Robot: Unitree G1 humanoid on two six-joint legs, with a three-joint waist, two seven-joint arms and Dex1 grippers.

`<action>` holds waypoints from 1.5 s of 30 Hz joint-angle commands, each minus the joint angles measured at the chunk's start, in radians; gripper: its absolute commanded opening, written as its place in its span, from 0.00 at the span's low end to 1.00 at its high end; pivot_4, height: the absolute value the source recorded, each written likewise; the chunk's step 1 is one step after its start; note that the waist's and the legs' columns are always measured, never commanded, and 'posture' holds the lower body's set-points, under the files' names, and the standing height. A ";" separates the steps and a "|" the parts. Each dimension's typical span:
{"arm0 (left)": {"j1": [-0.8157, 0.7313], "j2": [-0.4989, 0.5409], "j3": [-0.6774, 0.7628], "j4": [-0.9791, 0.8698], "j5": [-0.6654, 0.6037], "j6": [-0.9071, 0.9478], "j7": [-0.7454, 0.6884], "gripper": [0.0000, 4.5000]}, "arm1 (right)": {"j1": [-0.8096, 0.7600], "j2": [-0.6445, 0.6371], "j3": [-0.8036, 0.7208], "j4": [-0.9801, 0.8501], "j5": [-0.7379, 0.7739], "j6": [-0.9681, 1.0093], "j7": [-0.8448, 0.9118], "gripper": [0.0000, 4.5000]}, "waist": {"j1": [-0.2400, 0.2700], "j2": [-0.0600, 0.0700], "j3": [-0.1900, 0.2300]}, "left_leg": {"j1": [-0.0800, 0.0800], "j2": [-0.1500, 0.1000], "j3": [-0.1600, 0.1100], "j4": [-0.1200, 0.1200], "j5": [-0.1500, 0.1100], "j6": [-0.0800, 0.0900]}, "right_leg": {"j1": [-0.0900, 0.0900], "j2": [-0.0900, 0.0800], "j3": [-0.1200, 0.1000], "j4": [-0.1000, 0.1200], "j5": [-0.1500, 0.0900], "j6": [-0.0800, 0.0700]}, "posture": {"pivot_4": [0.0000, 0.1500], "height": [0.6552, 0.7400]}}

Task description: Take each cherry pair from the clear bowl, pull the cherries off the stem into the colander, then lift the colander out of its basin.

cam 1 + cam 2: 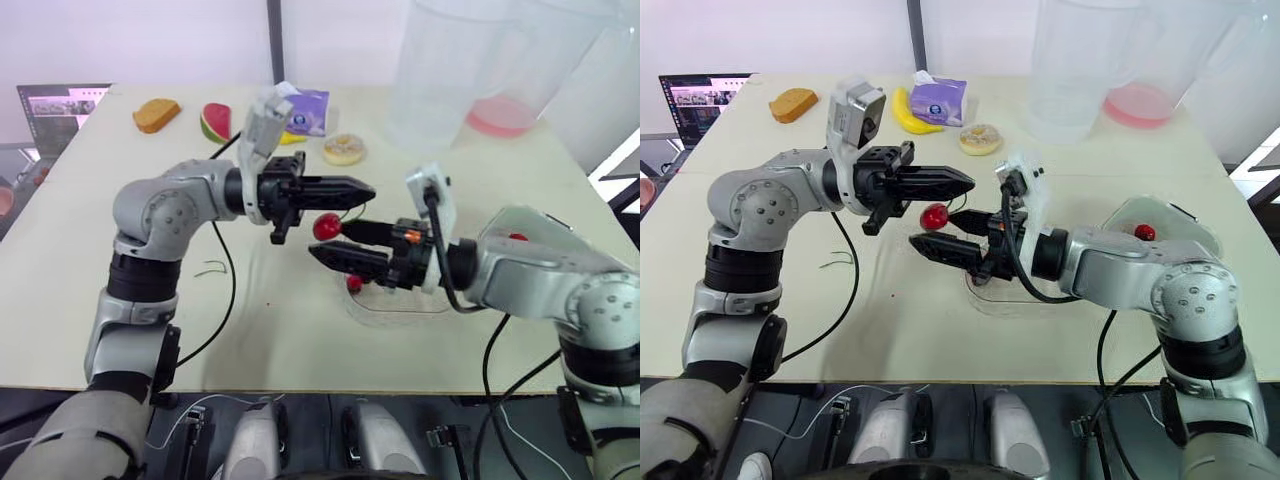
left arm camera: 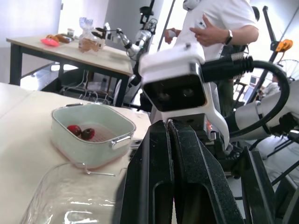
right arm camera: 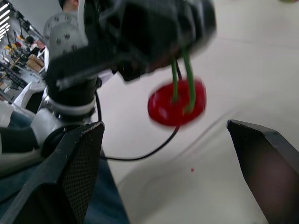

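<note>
My left gripper [image 1: 370,190] is shut on the green stems of a red cherry pair [image 1: 326,226], which hangs above the table. The right gripper [image 1: 336,245] is open, one finger on either side of the cherries [image 3: 176,101] and just short of them. Below it lies the clear bowl [image 1: 420,305] with one more cherry [image 1: 354,284] pair inside. At the right, behind my right arm, the white colander [image 2: 93,122] sits in its basin and holds two cherries [image 2: 80,131].
Toy bread [image 1: 157,114], a watermelon slice [image 1: 215,122], a tissue pack [image 1: 308,108] and a donut [image 1: 344,149] lie at the back. Tall clear containers [image 1: 450,70] and a pink dish [image 1: 500,116] stand back right. A loose stem [image 1: 210,268] lies left. A person [image 2: 219,23] stands beyond.
</note>
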 commanded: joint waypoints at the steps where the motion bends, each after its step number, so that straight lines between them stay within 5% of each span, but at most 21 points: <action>1: -0.022 0.005 0.007 -0.016 -0.003 -0.014 -0.006 0.00 | -0.039 0.025 0.005 0.015 -0.030 -0.034 -0.004 0.99 | 0.000 0.000 0.000 | 0.000 0.000 0.000 0.000 0.000 0.000 | 0.000 0.000 0.000 0.000 0.000 0.000 | 1.00 1.00; 6: -0.022 0.005 0.010 -0.020 0.002 -0.013 0.000 0.00 | -0.046 0.037 0.016 0.007 -0.033 -0.038 0.001 0.94 | -0.002 0.000 0.000 | 0.000 0.000 0.000 0.000 0.000 0.000 | 0.000 0.000 0.000 0.000 0.000 0.000 | 1.00 1.00; 8: -0.021 0.004 0.010 -0.024 0.002 -0.011 0.004 0.00 | -0.043 0.044 0.020 0.004 -0.032 -0.042 -0.001 0.81 | -0.002 0.000 0.000 | 0.000 0.000 0.000 0.000 0.000 0.000 | 0.000 0.000 0.000 0.000 0.000 0.000 | 1.00 1.00; 13: -0.019 0.003 0.011 -0.026 0.002 -0.011 0.010 0.00 | -0.037 0.043 0.027 -0.002 -0.047 -0.039 0.002 0.26 | -0.003 0.000 0.000 | 0.000 0.000 0.000 0.000 0.000 0.000 | 0.000 0.000 0.000 0.000 0.000 0.000 | 1.00 1.00; 15: -0.019 0.004 0.011 -0.027 0.001 -0.010 0.011 0.00 | -0.035 0.040 0.028 -0.003 -0.049 -0.037 0.003 0.16 | -0.003 0.000 0.000 | 0.000 0.000 0.000 0.000 0.000 0.000 | 0.000 0.000 0.000 0.000 0.000 0.000 | 1.00 1.00; 34: -0.014 0.001 0.019 -0.028 -0.007 -0.004 0.027 0.00 | 0.122 -0.062 0.003 -0.047 -0.117 0.012 0.033 0.15 | -0.004 0.000 0.000 | 0.000 0.000 0.000 0.000 0.000 0.000 | 0.000 0.000 0.000 0.000 0.000 0.000 | 1.00 1.00; 40: -0.007 0.011 0.025 -0.031 -0.010 0.001 0.027 0.00 | 0.226 -0.287 -0.307 -0.012 -0.065 0.006 0.073 0.15 | 0.008 0.000 0.000 | -0.001 -0.001 0.000 0.000 -0.001 0.001 | 0.000 -0.001 0.000 -0.001 0.000 0.000 | 1.00 1.00; 45: 0.009 0.015 0.027 -0.047 -0.016 0.007 0.030 0.00 | 0.418 -0.429 -0.540 0.061 -0.213 0.044 0.132 0.15 | 0.001 0.000 0.000 | -0.001 0.000 0.000 0.000 -0.001 0.002 | 0.001 0.000 -0.001 -0.003 0.000 0.001 | 1.00 1.00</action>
